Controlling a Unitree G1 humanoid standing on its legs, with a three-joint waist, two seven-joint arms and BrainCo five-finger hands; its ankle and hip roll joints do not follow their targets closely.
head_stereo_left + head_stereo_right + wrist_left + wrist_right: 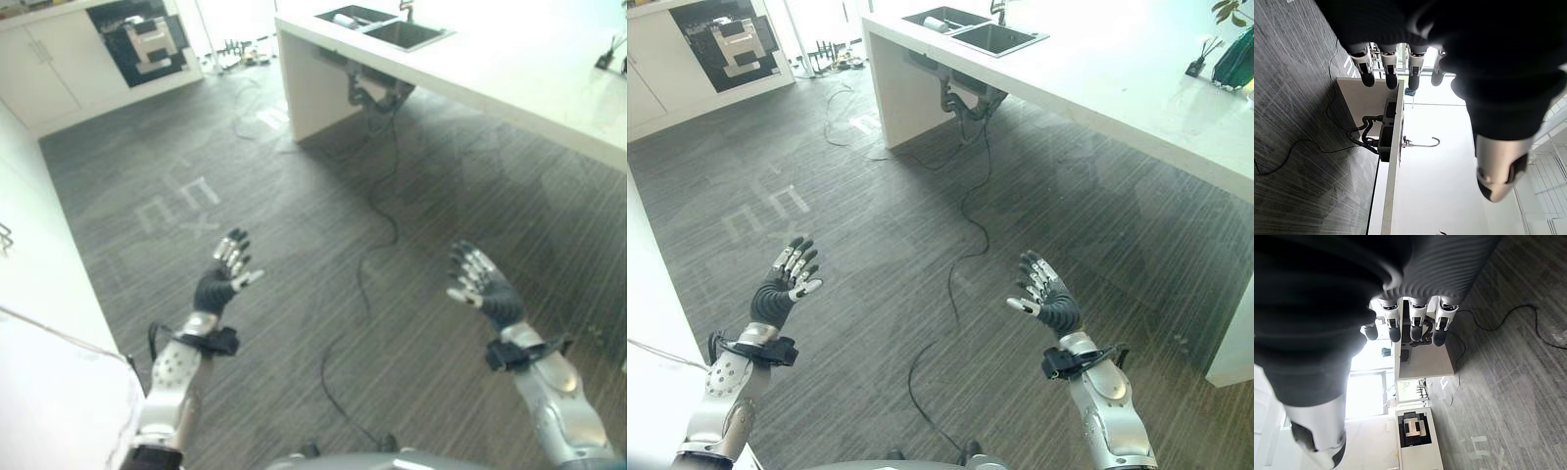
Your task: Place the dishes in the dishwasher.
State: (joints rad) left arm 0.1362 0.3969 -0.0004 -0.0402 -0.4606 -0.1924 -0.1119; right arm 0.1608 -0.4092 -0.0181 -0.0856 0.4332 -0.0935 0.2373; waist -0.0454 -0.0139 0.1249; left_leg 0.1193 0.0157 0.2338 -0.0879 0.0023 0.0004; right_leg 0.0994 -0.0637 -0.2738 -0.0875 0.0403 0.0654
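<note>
Both hands hang over the dark striped floor, palms turned inward, holding nothing. My left hand (pixel 217 284) is at the lower left with straight, spread fingers (pixel 1388 68). My right hand (pixel 490 289) is at the lower right, also open, fingers (pixel 1415 323) straight. Far ahead, a double sink (pixel 387 27) is set in a white counter (pixel 509 69). A pale rounded dish-like item (pixel 934 23) lies in its far basin. A dark opening (pixel 147 39) in the white cabinets at the far left holds a white rack-like shape.
The white counter runs along the right side, and pipes hang under the sink (pixel 965 98). A white surface (pixel 49 392) borders the near left. A green plant (pixel 1236 49) stands on the counter at the far right. Open floor lies between the hands and the counter.
</note>
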